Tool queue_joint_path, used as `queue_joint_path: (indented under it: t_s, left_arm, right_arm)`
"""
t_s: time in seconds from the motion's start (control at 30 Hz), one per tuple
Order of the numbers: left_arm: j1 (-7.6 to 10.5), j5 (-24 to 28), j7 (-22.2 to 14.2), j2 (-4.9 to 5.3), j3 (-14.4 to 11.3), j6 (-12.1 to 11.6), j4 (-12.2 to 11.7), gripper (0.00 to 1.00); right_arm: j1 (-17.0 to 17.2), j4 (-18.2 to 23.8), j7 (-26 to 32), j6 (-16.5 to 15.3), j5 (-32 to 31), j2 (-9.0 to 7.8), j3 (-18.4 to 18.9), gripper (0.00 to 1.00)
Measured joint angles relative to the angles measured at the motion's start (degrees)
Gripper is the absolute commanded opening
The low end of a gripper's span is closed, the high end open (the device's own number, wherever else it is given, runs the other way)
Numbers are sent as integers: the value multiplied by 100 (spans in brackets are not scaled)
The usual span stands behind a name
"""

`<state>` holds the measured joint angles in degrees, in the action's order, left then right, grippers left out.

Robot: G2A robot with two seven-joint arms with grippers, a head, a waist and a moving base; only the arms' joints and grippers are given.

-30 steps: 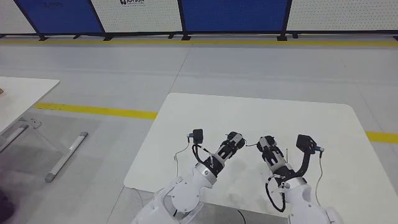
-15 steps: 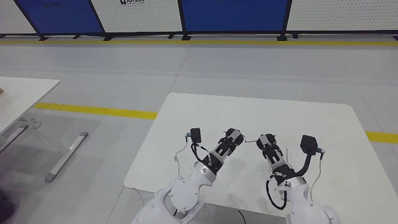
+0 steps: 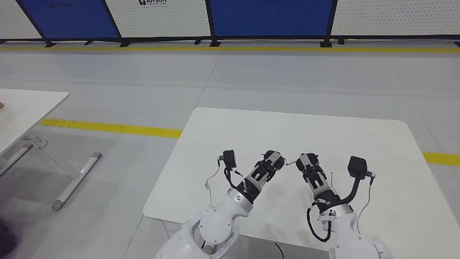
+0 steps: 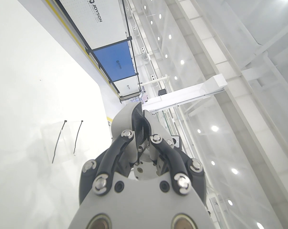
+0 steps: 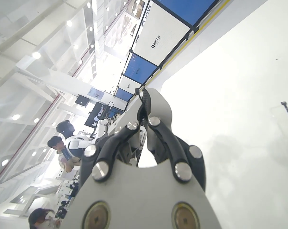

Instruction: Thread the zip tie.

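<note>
Jaws closed (right gripper (image 5: 145,95): zip tie (image 5: 137,91))

- Three zip ties (image 4: 59,141): two lie side by side on the table (image 3: 345,133), and the third zip tie (image 5: 137,91) is pinched in the right gripper (image 5: 145,97) above the table.
- One clear plastic sheet (image 4: 47,146), flat on the table, with the two loose ties inside its outline.
- Two grippers: the right one and the left gripper (image 4: 141,111), tip to tip above the table.
- Two white tables: the work table and a second table (image 3: 29,111), well apart from it on the left arm's side.
</note>
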<state>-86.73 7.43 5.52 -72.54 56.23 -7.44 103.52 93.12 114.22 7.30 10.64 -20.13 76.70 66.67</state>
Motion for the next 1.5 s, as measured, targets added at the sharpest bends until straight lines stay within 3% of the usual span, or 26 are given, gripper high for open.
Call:
queue_joint_path:
  t_s: [0.4, 0.47, 0.6, 0.9, 1.07, 1.17, 1.2, 1.3, 1.5]
  left_arm:
    - [-23, -14, 63, -27, 47, -33, -37, 0]
    - [-27, -17, 82, -33, 48, -31, -46, 0]
    - [-35, -42, 104, -44, 46, -21, -55, 0]
    - [-45, -215, 172, -64, 36, 21, -67, 0]
    - [-43, -272, 193, -76, 33, 29, -72, 0]
    - [-38, -295, 205, -84, 33, 42, -79, 0]
    - [-37, -303, 207, -87, 33, 47, -80, 0]
    - [-36, -321, 213, -94, 36, 56, -80, 0]
    - [-37, -324, 186, -107, 42, 46, -73, 0]
  right_arm:
    - [-70, -74, 66, 183, -124, -1, -11, 0]
    - [-58, -67, 37, 185, -71, 3, -2, 24]
    - [-42, -62, 48, 200, -10, 4, 19, 35]
    - [-3, -31, 104, 214, 5, -5, 62, 35]
    - [46, 15, 133, 169, -43, -15, 80, 27]
    - [86, 47, 115, 149, -98, -22, 96, 27]
    - [99, 57, 114, 144, -120, -25, 99, 24]
    - [119, 81, 136, 135, -166, -30, 94, 0]
    - [92, 74, 181, 130, -283, -32, 19, 0]
